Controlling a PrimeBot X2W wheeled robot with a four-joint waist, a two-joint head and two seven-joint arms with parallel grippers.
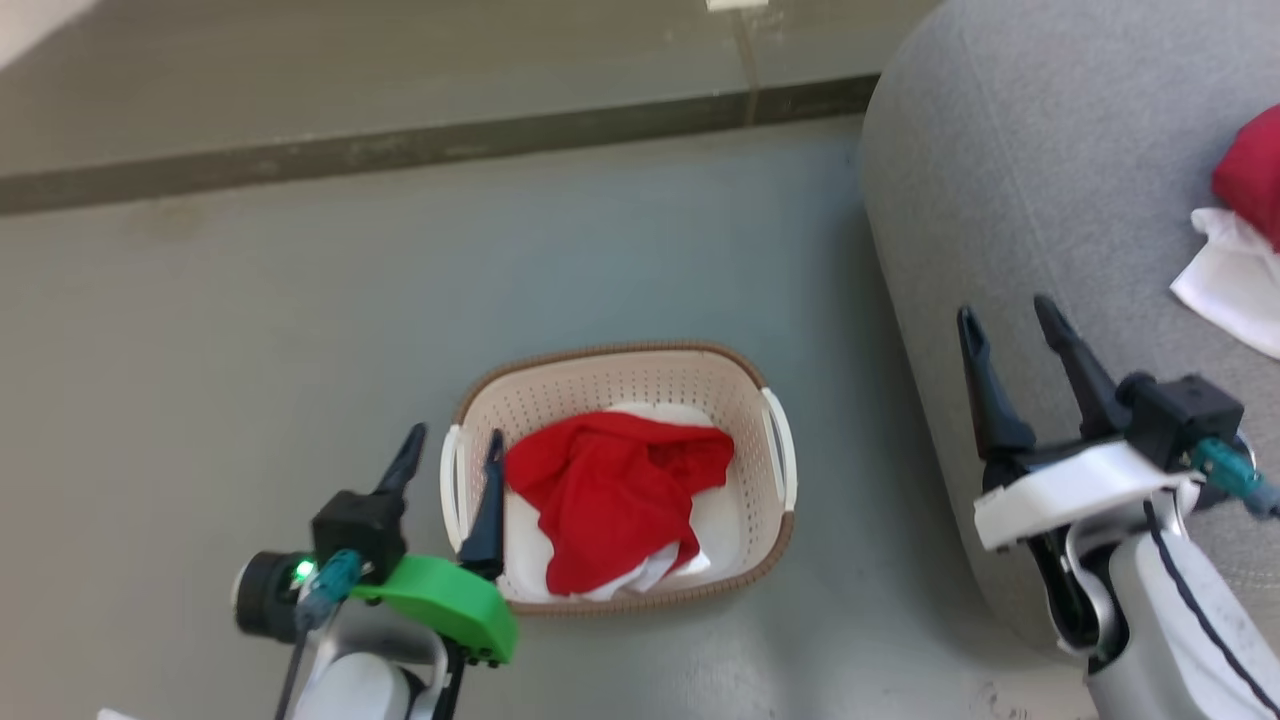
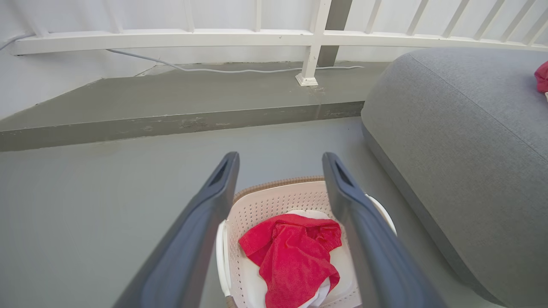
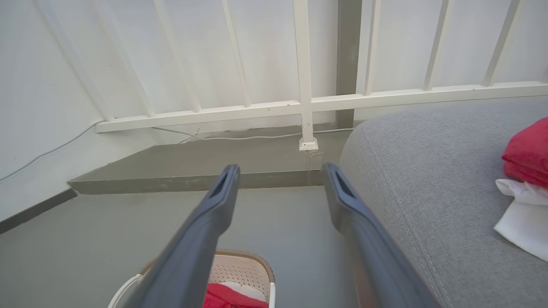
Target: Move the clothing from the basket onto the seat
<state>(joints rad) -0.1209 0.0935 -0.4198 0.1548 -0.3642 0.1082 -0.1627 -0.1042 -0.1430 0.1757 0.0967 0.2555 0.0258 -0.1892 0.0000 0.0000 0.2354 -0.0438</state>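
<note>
- Red clothing (image 1: 610, 500) lay crumpled in the cream basket (image 1: 620, 352) on the floor (image 1: 250, 330), just left of the grey seat (image 1: 1000, 150). Another red-and-white garment (image 1: 1245, 200) already lay on the seat's right part.
- The left gripper (image 1: 455, 435) hovered above the basket's left handle (image 1: 451, 500), jaws spread wide and empty. The right gripper (image 1: 1005, 310), equally wide and empty, hung over the seat's left edge.
- Likely trouble: straddling the handle, the left gripper could strike the rim on descent and shove or tip the basket. A shallow pinch might also catch only one fold, letting the fabric slip onto the floor on the way across.
- The heap's longer extent ran left to right, with a lobe reaching far-right. The basket's long axis ran left to right.
</note>
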